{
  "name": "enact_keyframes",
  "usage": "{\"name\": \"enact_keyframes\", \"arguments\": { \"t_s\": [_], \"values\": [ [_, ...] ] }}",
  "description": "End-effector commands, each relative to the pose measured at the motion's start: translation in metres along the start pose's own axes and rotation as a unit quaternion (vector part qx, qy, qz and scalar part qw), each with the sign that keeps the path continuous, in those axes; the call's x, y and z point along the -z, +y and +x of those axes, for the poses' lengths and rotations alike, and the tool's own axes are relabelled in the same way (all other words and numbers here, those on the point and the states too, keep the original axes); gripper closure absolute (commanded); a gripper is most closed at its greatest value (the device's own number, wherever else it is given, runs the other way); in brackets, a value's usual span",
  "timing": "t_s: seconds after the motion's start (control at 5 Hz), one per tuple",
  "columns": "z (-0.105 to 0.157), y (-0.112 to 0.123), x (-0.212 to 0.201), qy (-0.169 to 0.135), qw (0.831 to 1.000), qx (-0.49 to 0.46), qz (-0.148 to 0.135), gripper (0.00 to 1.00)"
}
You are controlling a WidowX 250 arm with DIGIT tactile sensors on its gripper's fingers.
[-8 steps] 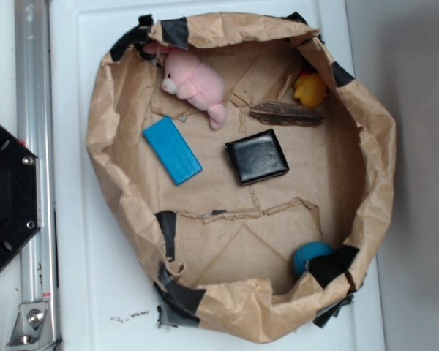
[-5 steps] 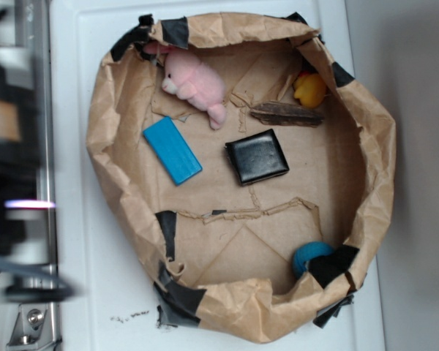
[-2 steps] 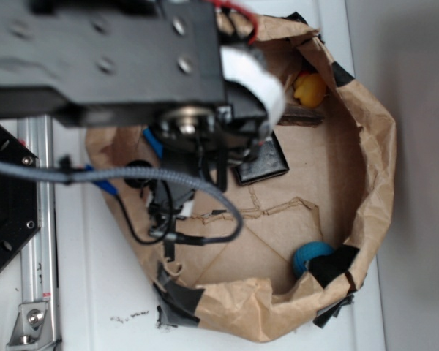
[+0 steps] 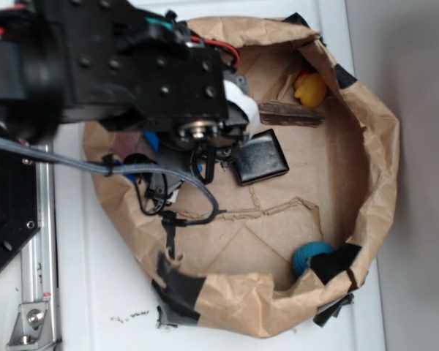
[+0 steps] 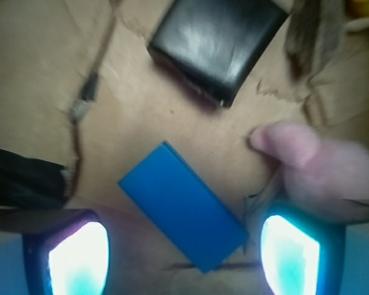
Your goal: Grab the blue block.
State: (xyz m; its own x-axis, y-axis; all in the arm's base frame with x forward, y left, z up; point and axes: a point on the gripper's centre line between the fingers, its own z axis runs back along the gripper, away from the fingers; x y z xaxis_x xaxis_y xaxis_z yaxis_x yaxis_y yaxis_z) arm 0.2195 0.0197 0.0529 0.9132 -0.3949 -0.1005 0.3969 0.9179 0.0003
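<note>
The blue block (image 5: 183, 214) lies flat on the brown paper floor of the paper nest (image 4: 373, 157), toward its left side. In the exterior view almost all of it is hidden under the black arm (image 4: 110, 66); only a sliver of blue shows at the arm's lower edge. The wrist view gives it plainly: a slab with its long axis running on a diagonal, from upper left to lower right of that picture.

The gripper (image 5: 183, 258) hangs directly above it, spread wide and holding nothing, with one finger pad (image 5: 77, 258) at the lower left and the other at the lower right of the wrist view. The block sits between them and a little ahead, its lower right corner close to the right pad. The line from pad to pad runs straight across, so the block's long axis is skewed to it. My judgement is that the coming move turns on this: the wrist wants a twist so the pads close across the short sides, then a straight descent.

The pink plush toy (image 5: 323, 169) lies just beside the block's right end, near the right pad, and could get pinched along with the block. The black square pad (image 5: 218, 43) lies farther ahead, apart from the block. Beyond these, the exterior view shows a yellow duck (image 4: 309, 89) and a strip of bark (image 4: 293, 112) near the nest's upper right wall, and a small teal ball (image 4: 309, 257) by the lower right wall, all well apart from the block.
</note>
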Motion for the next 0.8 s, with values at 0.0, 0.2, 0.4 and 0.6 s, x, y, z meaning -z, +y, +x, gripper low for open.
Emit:
{"name": "enact_keyframes", "arguments": {
  "t_s": [0.0, 0.2, 0.4, 0.6],
  "values": [
    [-0.002, -0.012, 0.016, 0.002, 0.998, 0.060, 0.014, 0.00],
    [-0.008, -0.029, 0.021, -0.007, 0.994, 0.110, 0.006, 0.00],
    [0.002, -0.038, 0.030, -0.036, 0.990, 0.134, 0.005, 0.00],
    [0.021, -0.030, 0.042, -0.037, 0.988, 0.146, 0.023, 0.00]
  ]
}}
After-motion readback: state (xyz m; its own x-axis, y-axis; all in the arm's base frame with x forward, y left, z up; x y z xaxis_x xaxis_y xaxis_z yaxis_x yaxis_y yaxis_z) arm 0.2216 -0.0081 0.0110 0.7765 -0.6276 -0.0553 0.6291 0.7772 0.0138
